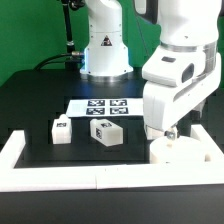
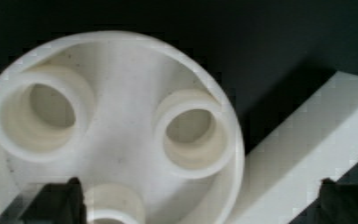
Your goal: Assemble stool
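Note:
The stool's round white seat (image 1: pixel 180 153) lies at the exterior view's right, beside the border rail. My gripper (image 1: pixel 168 134) hangs straight above it, and the arm's white body hides part of it. In the wrist view the seat (image 2: pixel 114 115) fills most of the picture, its socket holes facing up. My gripper (image 2: pixel 202 205) is open. One dark fingertip (image 2: pixel 60 200) stands over the disc near a socket and the other is past the disc's rim, over the rail. Nothing is gripped. Two blocky tagged legs (image 1: pixel 60 130) (image 1: pixel 105 131) lie on the black table at the exterior view's left.
A long white border rail (image 1: pixel 100 180) runs along the front and up both sides, and appears as a white bar (image 2: pixel 327 135) in the wrist view. The marker board (image 1: pixel 100 106) lies behind the legs. The robot's base (image 1: pixel 105 50) stands at the back.

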Robot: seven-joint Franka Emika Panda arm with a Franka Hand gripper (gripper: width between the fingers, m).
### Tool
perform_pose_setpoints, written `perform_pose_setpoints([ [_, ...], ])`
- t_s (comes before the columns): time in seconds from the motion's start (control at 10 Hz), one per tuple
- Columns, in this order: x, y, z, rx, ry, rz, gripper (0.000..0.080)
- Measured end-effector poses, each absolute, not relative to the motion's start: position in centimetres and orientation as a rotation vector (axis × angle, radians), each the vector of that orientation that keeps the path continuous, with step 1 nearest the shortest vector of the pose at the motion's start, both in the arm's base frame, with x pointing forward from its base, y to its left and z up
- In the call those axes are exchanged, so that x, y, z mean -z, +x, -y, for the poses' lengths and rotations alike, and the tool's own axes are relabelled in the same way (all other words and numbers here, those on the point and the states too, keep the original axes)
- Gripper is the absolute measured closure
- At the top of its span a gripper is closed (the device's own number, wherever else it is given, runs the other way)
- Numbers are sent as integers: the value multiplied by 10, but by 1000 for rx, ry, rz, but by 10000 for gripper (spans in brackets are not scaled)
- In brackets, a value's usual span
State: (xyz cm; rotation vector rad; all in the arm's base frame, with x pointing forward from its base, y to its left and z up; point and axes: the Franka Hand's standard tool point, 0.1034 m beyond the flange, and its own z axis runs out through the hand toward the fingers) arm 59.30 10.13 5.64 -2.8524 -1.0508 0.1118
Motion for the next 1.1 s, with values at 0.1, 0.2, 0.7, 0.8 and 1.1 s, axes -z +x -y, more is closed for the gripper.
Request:
perform_pose_setpoints([
  [0.1,-56,584,-97,-141,-2917,890,150],
  [0.2,-58,576,-92,-168,-2978,707,150],
  [0.7,-54,567,-87,-159,-3037,82,150],
  [0.8,-54,566,-88,-165,-3033,-25,150],
  [1.1,-58,557,-83,-304,-3055,-8,150],
])
